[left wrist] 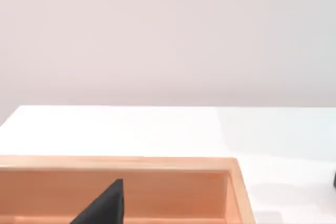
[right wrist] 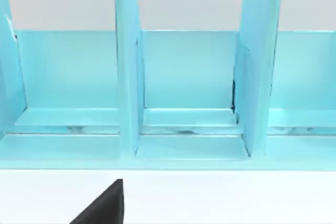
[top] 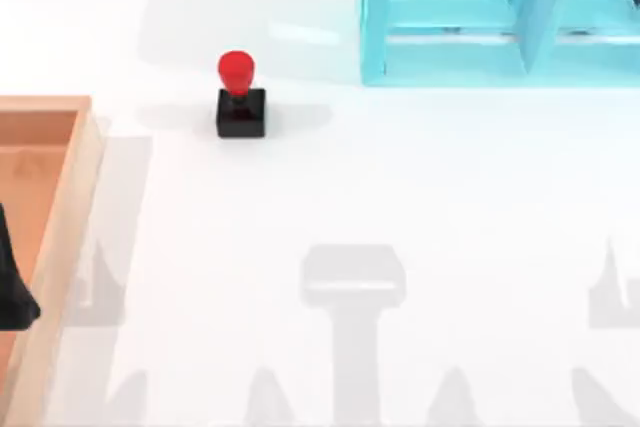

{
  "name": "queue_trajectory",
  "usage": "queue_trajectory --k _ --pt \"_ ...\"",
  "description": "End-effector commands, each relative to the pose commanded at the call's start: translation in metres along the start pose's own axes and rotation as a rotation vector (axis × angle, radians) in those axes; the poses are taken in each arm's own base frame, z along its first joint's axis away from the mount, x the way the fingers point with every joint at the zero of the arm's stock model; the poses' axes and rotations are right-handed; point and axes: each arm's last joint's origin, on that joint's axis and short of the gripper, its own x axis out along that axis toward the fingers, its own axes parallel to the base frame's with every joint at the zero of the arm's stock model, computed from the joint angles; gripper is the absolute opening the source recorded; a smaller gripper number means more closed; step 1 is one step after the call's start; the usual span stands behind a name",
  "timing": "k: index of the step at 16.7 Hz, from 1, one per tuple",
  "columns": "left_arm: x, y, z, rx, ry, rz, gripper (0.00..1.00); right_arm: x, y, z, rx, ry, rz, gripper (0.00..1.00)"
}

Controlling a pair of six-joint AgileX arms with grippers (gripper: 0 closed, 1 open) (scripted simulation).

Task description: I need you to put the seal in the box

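Over box [top: 62, 217], left end effector [top: 12, 292].

We find no legible text, label, brand mark, number or sign in any view. The seal [top: 240, 97] shows us a plain red knob and a plain black base, the box [top: 70, 207] shows bare wood on its rim and floor, and the cyan shelf [top: 480, 27] carries unmarked translucent panels. The white table [top: 400, 197] is likewise without any printed mark.
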Motion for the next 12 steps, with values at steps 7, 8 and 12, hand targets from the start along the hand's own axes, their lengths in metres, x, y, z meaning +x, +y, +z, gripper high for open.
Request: queue_trajectory --k 7,8,12 --pt "0.003 -0.003 0.033 -0.038 0.065 -0.025 1.0 0.0 0.0 0.0 0.0 0.0 0.0 1.0" --pt "0.005 -0.003 0.047 -0.052 0.092 -0.032 1.0 0.0 0.0 0.0 0.0 0.0 0.0 1.0" --pt "0.037 -0.01 0.11 -0.112 0.261 -0.055 1.0 0.0 0.0 0.0 0.0 0.0 0.0 1.0"
